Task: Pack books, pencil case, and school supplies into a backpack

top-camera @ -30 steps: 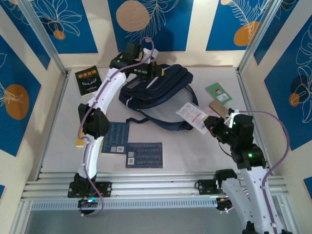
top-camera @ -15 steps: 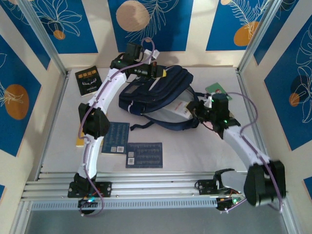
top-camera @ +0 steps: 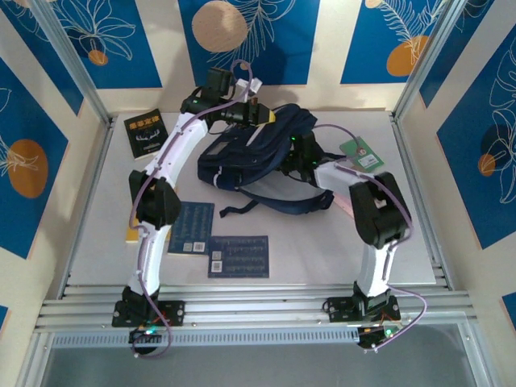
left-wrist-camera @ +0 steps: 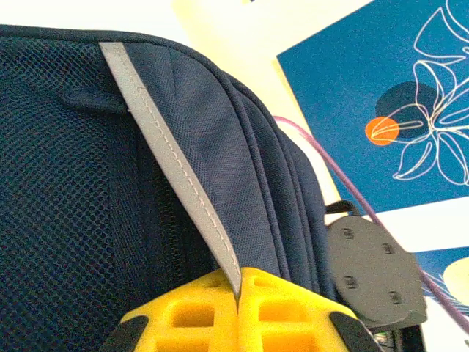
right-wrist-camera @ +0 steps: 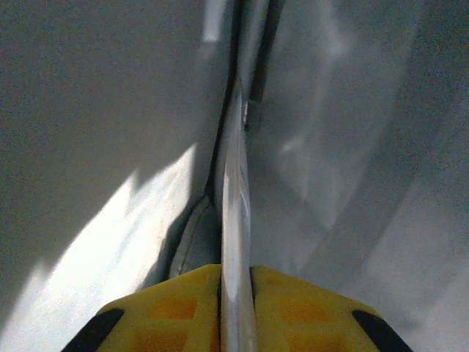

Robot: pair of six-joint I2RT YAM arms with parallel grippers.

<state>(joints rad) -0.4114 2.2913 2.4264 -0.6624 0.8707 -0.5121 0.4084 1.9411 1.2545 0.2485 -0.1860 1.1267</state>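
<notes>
Looking down from above, you are seeing the navy backpack (top-camera: 250,157) lying around the middle of the tabletop (top-camera: 322,250), a little toward twelve o'clock. Your left tool (top-camera: 262,115) is sitting at the backpack's twelve o'clock edge. In the left wrist view its yellow fingers (left-wrist-camera: 183,315) are pressing together on the pale stripe (left-wrist-camera: 168,147), pinching that strip of fabric.

Your right arm is reaching into the bag from its three o'clock side. In the right wrist view the right tool (right-wrist-camera: 236,275) is clamping a thin pale packet (right-wrist-camera: 236,205), seen edge-on between grey lining walls. You cannot be reading any print on it from this angle.

The black book (top-camera: 147,133) is lying at the backpack's ten o'clock, well apart from it. Two dark blue books (top-camera: 192,228) (top-camera: 239,256) are lying side by side at its seven o'clock. The yellow-orange book (top-camera: 131,235) is peeking out beside the left arm at eight o'clock. The green booklet (top-camera: 360,151) is resting at three o'clock, near the right arm.
</notes>
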